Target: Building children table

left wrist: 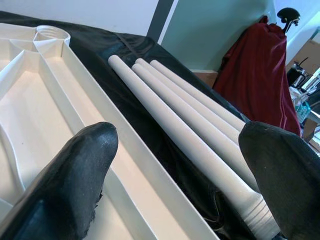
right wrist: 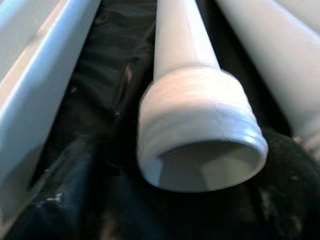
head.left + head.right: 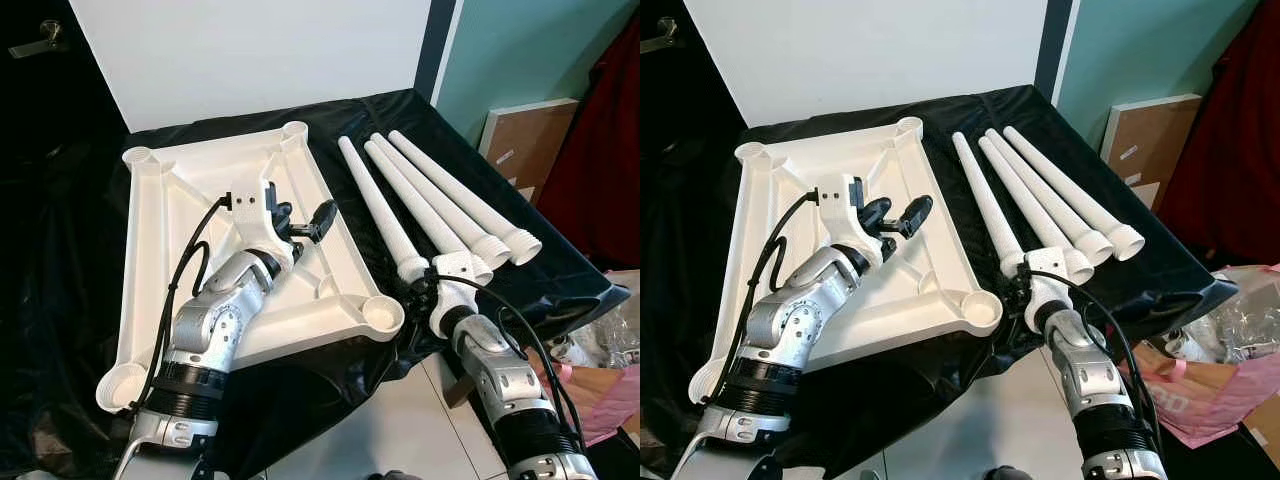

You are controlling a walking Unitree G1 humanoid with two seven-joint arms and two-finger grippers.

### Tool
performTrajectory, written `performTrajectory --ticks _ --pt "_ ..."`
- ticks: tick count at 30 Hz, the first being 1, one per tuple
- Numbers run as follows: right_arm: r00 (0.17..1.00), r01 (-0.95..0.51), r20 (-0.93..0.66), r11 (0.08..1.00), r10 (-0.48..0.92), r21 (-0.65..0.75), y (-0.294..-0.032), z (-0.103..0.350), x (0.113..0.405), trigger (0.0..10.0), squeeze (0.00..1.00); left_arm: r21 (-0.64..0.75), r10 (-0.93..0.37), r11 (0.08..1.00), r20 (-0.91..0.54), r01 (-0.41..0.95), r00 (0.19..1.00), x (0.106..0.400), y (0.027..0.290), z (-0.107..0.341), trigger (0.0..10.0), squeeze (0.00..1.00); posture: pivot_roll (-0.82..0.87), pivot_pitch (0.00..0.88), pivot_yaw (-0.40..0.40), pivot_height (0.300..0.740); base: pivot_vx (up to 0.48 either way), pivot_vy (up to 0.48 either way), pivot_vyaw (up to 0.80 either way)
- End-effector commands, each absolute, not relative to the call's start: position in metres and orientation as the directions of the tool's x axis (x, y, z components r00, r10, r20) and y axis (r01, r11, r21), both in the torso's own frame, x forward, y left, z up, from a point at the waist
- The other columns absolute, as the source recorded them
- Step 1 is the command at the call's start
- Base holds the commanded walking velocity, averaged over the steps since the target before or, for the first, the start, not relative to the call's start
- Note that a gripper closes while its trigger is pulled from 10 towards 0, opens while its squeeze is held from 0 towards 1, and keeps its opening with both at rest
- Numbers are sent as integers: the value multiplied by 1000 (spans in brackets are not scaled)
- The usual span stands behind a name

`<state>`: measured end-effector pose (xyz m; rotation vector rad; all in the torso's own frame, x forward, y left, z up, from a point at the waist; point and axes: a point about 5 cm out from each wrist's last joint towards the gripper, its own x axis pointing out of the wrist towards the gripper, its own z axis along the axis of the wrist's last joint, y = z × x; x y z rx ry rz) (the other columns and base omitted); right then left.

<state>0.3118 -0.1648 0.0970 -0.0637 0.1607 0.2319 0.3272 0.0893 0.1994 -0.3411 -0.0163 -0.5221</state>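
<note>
A white children's table top [image 3: 175,200] lies upside down on a black cloth, with a round leg socket [image 3: 381,312] at each corner. Four white tapered legs [image 3: 420,205] lie side by side to its right, their threaded ends toward me. My left gripper [image 3: 303,222] hovers open over the table top's right half, nothing between its fingers [image 1: 85,165]. My right gripper [image 3: 425,290] sits at the threaded end [image 2: 200,130] of the leg nearest the table top, with its open fingers on either side of that end.
The black cloth [image 3: 500,290] drops off the front and right edges to a tiled floor. A white board [image 3: 260,50] leans at the back. A brown panel [image 3: 525,140], a red garment [image 3: 610,150] and a pink bag [image 3: 1220,390] stand to the right.
</note>
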Motion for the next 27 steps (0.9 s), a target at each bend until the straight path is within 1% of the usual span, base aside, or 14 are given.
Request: performTrajectory --ticks 1,3,4,8,14,19,21,27 --pt "960 -244 -147 969 237 -34 -164 100 312 10000 1000 -301 -592 742 125 599 796 322 85 199 10000 0 -61 52 7 740 0 0 0" --pt "961 -250 -125 968 245 -24 -163 103 313 10000 1000 -300 -591 743 125 598 797 322 85 199 10000 0 -60 53 7 740 0 0 0" --pt "966 -240 -101 971 239 10 -162 107 314 10000 0 -301 -590 744 125 597 798 322 85 199 10000 0 -59 56 7 740 0 0 0" --pt "972 -227 -38 972 230 67 -162 116 315 10000 0 -305 -587 744 125 594 800 322 86 200 10000 0 -57 58 7 740 0 0 0" --pt "974 -228 7 971 228 76 -161 123 316 10000 0 -309 -584 745 126 591 802 322 86 200 10000 0 -58 61 9 740 0 0 0" --pt "972 -225 -41 970 229 94 -161 117 316 10000 0 -313 -583 744 127 590 802 322 87 201 10000 0 -60 62 12 740 0 0 0" --pt "969 -214 -96 969 226 123 -162 108 315 10000 0 -313 -582 744 129 590 803 322 87 201 10000 0 -58 62 11 740 0 0 0" --pt "972 -178 -130 974 196 138 -166 102 315 10000 0 -315 -581 744 130 589 804 323 87 202 10000 0 -58 62 11 740 0 0 0"
